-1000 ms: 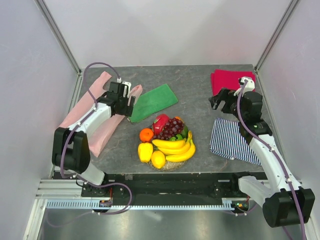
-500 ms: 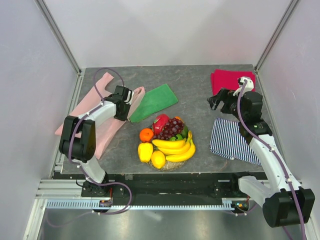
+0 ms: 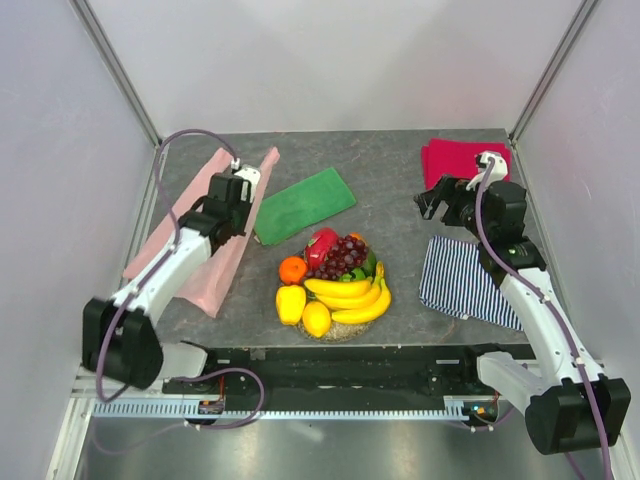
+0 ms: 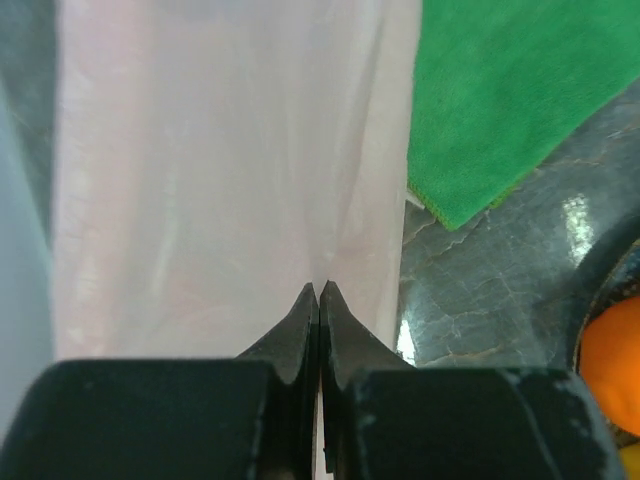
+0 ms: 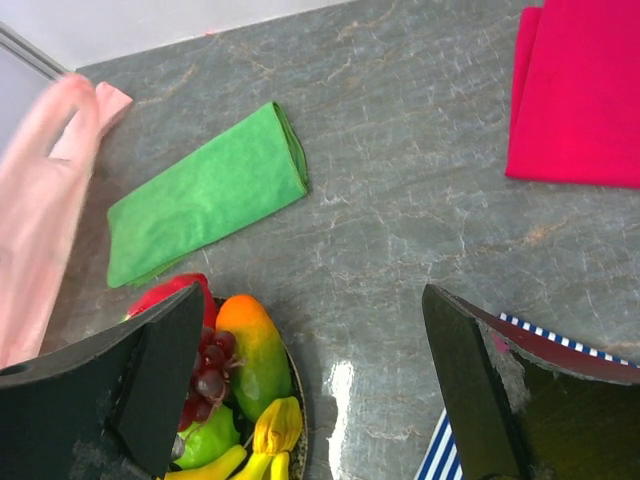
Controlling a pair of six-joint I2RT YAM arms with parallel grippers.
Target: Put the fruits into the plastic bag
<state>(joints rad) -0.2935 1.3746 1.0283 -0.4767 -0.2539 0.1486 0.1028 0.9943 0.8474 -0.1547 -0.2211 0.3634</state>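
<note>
Dark grey marbled tabletop (image 3: 400,170) in a booth of pale walls (image 3: 330,60) with metal corner posts. The fruits (image 3: 345,290) are heaped on a plate (image 3: 345,331) at front middle: bananas in front, grapes and a red piece behind, an orange to the left. The plastic bag (image 3: 212,285) stretches along the left side beside the green cloth (image 3: 305,205), and the left gripper (image 4: 318,292) has its jaws pressed together, pinching the pink film toward the bag's far end. The right gripper (image 5: 310,385) hangs over the table with jaws spread wide and nothing between them, the red cloth (image 3: 455,160) in the far right corner and the blue-striped cloth (image 3: 460,280) on the near right.
</note>
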